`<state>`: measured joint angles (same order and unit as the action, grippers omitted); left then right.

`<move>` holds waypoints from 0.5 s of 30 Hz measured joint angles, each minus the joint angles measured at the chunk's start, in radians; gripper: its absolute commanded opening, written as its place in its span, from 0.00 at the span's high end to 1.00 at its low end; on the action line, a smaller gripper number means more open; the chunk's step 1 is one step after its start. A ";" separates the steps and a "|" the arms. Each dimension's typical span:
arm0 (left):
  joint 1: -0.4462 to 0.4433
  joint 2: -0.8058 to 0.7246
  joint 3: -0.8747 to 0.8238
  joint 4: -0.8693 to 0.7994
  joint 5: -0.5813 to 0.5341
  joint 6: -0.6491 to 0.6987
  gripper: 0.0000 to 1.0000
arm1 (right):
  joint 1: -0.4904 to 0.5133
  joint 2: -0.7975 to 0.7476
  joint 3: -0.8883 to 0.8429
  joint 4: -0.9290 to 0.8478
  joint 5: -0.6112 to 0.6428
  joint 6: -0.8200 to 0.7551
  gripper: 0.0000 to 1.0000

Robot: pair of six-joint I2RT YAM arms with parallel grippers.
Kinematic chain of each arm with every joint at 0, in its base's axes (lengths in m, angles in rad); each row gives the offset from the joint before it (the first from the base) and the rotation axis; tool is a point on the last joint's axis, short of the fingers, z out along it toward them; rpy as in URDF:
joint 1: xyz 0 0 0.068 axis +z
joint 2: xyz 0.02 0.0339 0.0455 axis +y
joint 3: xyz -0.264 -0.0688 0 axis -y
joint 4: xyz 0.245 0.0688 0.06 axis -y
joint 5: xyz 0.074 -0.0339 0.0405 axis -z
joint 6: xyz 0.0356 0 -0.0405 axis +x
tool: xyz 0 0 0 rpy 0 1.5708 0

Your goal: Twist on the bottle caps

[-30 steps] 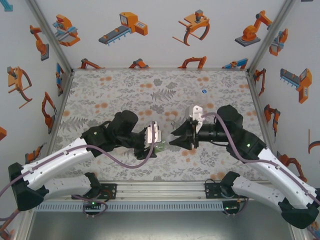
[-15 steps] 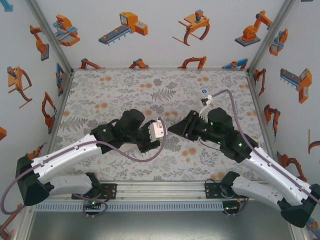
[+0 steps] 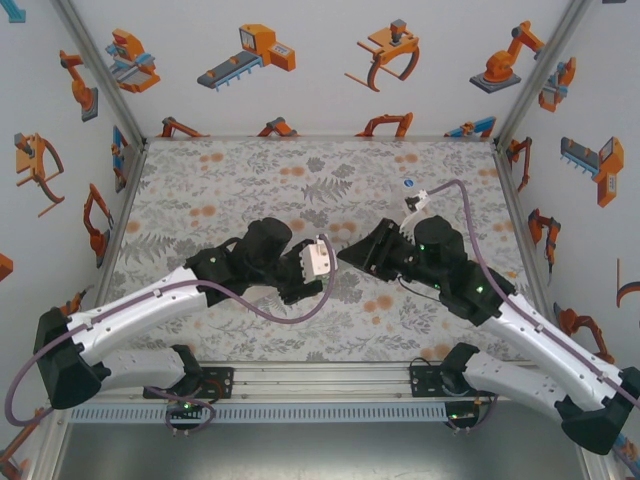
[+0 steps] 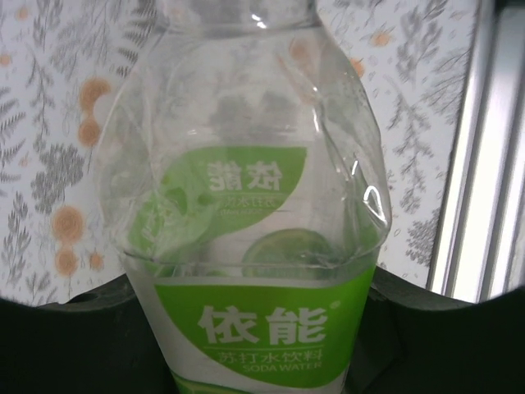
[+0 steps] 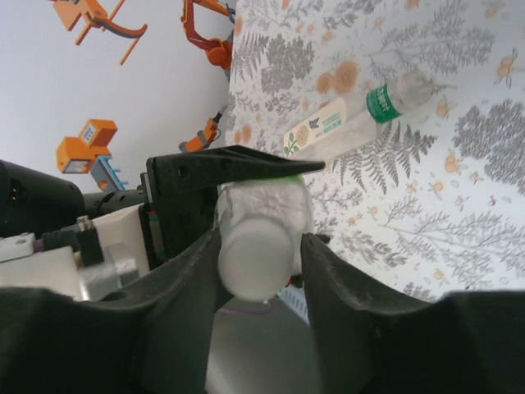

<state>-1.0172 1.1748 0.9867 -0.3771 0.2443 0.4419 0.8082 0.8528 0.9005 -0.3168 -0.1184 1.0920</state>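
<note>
Green-labelled bottle [image 4: 246, 205] is clenched round its lower body by the left gripper [image 4: 261, 332], prob. as an anchor so its whitish top [image 5: 256, 261] sits btwn fingers of the right gripper [image 5: 256, 246] for twisting, tho can't tell if those pinch it or stand just clear.

The left fingers [image 4: 74, 345] and right fingers [image 5: 349, 287] shifted slightly farther back together (within 1 second).

Labelled bottle [image 4: 250, 213] — neck cut off by the top edge, base by the bottom edge.
</note>
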 measured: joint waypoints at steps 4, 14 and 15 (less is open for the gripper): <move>-0.006 -0.018 0.000 0.031 0.066 0.008 1.00 | 0.001 -0.032 0.023 0.011 -0.025 -0.187 0.48; -0.012 -0.048 0.000 0.020 0.206 0.020 1.00 | 0.001 -0.090 0.112 -0.029 -0.267 -0.832 0.48; -0.012 -0.052 0.000 0.018 0.216 0.020 1.00 | 0.001 -0.084 0.131 -0.050 -0.306 -0.897 0.48</move>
<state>-1.0290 1.1229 0.9867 -0.3592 0.4606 0.4618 0.8089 0.7685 1.0313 -0.3664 -0.4248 0.1947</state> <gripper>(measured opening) 0.538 0.521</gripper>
